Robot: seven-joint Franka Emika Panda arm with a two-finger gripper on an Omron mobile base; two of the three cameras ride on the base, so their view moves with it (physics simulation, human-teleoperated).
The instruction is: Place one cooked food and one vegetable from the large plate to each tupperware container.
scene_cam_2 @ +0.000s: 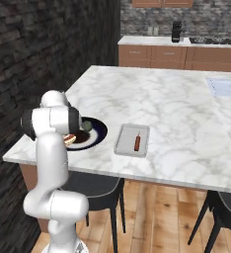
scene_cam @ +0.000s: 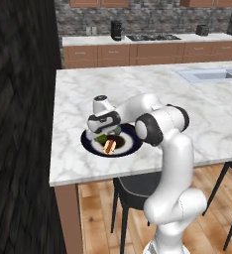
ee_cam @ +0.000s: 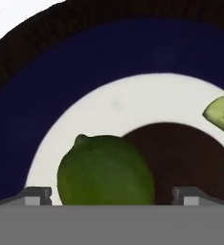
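Hand view: one lime (ee_cam: pixel 106 170), one plate (ee_cam: pixel 61 95).

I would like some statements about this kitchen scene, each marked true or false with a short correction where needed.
1. The tool is open around a round green fruit on the large plate. True.
2. The rectangular tray holds nothing. False: one thin reddish sausage lies in it.
3. The large plate has a red rim. False: the rim is dark navy.
4. A hot dog in a bun lies on the large plate. True.
5. The rectangular tray sits on the marble counter. True.
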